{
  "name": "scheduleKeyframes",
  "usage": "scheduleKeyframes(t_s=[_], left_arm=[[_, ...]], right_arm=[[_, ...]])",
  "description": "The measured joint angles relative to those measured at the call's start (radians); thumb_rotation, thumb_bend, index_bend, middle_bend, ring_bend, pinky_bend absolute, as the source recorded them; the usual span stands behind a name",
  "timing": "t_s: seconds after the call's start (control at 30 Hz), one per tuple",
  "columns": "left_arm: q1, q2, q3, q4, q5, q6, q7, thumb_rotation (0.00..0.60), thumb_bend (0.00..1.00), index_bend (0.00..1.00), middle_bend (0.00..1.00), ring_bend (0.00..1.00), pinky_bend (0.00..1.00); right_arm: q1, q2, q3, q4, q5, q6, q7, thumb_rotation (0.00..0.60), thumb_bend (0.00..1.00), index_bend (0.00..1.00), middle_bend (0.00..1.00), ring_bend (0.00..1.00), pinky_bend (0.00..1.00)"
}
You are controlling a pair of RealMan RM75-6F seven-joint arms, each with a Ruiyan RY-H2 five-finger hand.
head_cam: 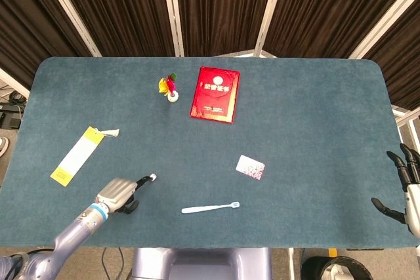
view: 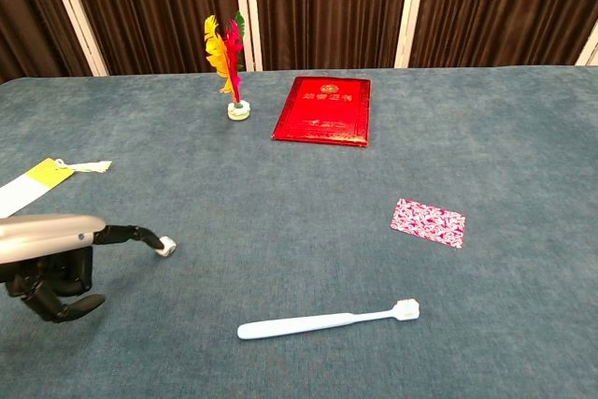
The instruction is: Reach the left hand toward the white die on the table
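Observation:
The small white die lies on the blue-green table cloth near the front left. My left hand sits just left of it, low over the cloth. One finger stretches out to the right and its tip touches the die. The other fingers curl under the palm and the thumb sticks out below. Nothing is gripped. My right hand hangs past the table's right edge with its fingers spread and holds nothing; only the head view shows it.
A white toothbrush lies right of the die near the front edge. Further off are a pink patterned card, a red booklet, a feather shuttlecock and a yellow-white bookmark.

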Motion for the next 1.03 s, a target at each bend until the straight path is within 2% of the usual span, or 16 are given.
scheduleKeyframes(t_s=[0.2,0.43,0.53,0.57,0.6,0.63,0.67,0.7,0.73,0.9,1.03], left_arm=[[-0.005,0.043,0.029,-0.029,-0.018,-0.008,0.009,0.600,0.57,0.09,1.00,1.00,1.00],[0.047,0.100,0.030,-0.066,0.074,0.105,-0.057,0.600,0.57,0.09,0.99,1.00,1.00],[0.078,0.132,0.025,-0.075,0.132,0.149,-0.126,0.600,0.57,0.08,0.88,0.89,0.96],[0.089,0.141,0.022,-0.077,0.147,0.169,-0.147,0.600,0.54,0.06,0.76,0.77,0.84],[0.105,0.151,0.018,-0.080,0.168,0.203,-0.174,0.600,0.42,0.03,0.57,0.57,0.61],[0.118,0.158,0.014,-0.081,0.186,0.234,-0.194,0.600,0.31,0.02,0.41,0.41,0.42],[0.132,0.165,0.011,-0.081,0.204,0.267,-0.212,0.600,0.14,0.00,0.20,0.19,0.18],[0.153,0.173,0.006,-0.081,0.226,0.318,-0.233,0.600,0.02,0.00,0.05,0.05,0.04],[0.170,0.179,0.003,-0.080,0.241,0.359,-0.244,0.600,0.00,0.00,0.00,0.01,0.00],[0.297,0.215,-0.003,-0.068,0.327,0.625,-0.267,0.600,0.00,0.00,0.00,0.00,0.00],[0.409,0.255,0.000,-0.042,0.389,0.769,-0.287,0.600,0.00,0.00,0.00,0.00,0.00]], right_arm=[[-0.002,0.002,-0.002,-0.001,-0.008,0.006,0.005,0.600,0.00,0.11,0.00,0.00,0.00],[-0.007,0.006,-0.006,-0.005,-0.023,0.017,0.011,0.600,0.00,0.11,0.00,0.00,0.00],[-0.008,0.007,-0.007,-0.003,-0.029,0.020,0.016,0.600,0.00,0.11,0.00,0.00,0.00],[-0.008,0.007,-0.008,-0.005,-0.032,0.022,0.016,0.600,0.00,0.11,0.00,0.00,0.00],[-0.008,0.008,-0.009,-0.007,-0.036,0.024,0.016,0.600,0.00,0.11,0.00,0.00,0.00],[-0.009,0.009,-0.009,-0.008,-0.038,0.024,0.017,0.600,0.00,0.11,0.00,0.00,0.00],[-0.008,0.009,-0.010,-0.009,-0.038,0.024,0.018,0.600,0.00,0.11,0.00,0.00,0.00],[-0.008,0.010,-0.010,-0.011,-0.039,0.023,0.020,0.600,0.00,0.11,0.00,0.00,0.00],[-0.007,0.010,-0.010,-0.011,-0.040,0.021,0.021,0.600,0.00,0.11,0.00,0.00,0.00],[0.001,0.006,-0.011,-0.009,-0.038,0.004,0.007,0.600,0.00,0.11,0.00,0.00,0.00],[0.003,0.002,-0.011,-0.003,-0.027,-0.002,0.008,0.600,0.00,0.11,0.00,0.00,0.00]])
